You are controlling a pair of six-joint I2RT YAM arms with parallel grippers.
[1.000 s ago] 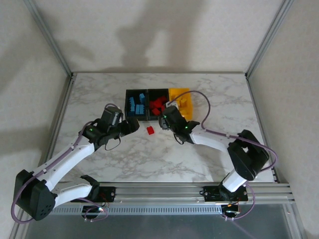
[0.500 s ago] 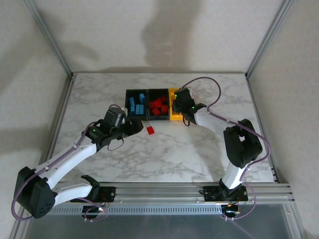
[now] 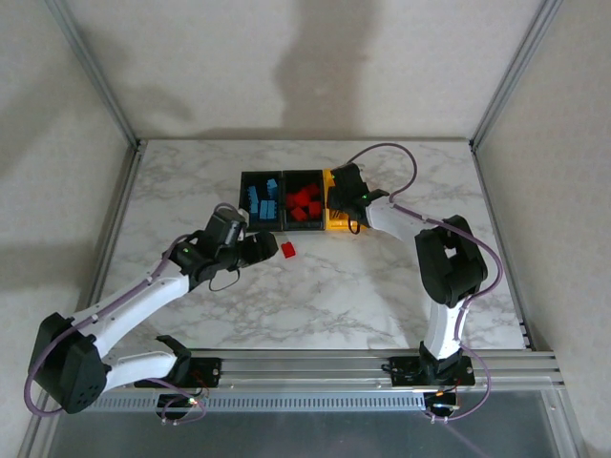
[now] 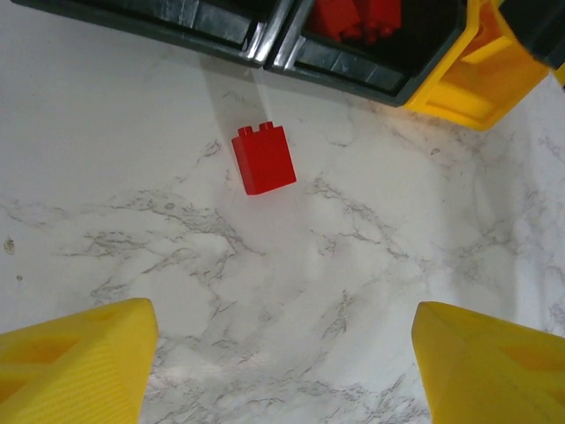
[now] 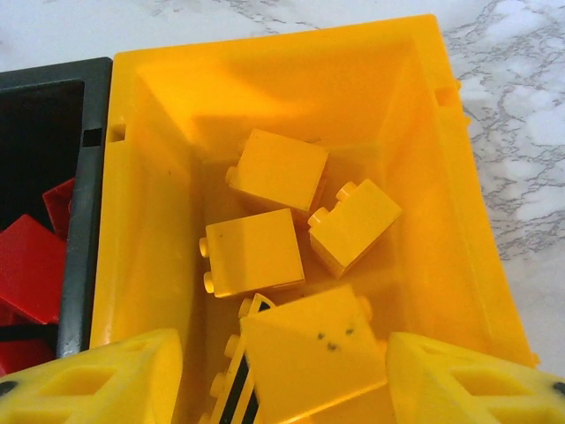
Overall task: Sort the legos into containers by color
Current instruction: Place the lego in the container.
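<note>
One red lego (image 3: 288, 249) (image 4: 264, 159) lies on the marble just in front of the containers. My left gripper (image 3: 263, 246) (image 4: 282, 353) hovers near it, open, with nothing between its yellow fingertips (image 4: 75, 362). The left black bin (image 3: 260, 200) holds blue legos and the middle black bin (image 3: 304, 205) holds red ones. My right gripper (image 3: 344, 196) (image 5: 282, 380) hangs over the yellow bin (image 3: 334, 221) (image 5: 441, 177), jaws apart. A yellow lego (image 5: 318, 353) sits loose between them, above several other yellow legos (image 5: 256, 252).
The three bins stand in a row at the back middle of the marble table (image 3: 382, 286). Metal frame posts (image 3: 115, 191) line both sides. The right arm's cable (image 3: 401, 162) loops over the table behind the yellow bin.
My right gripper moved from above the table near the red lego across over the yellow bin and opened, freeing a yellow lego. My left gripper edged right toward the red lego.
</note>
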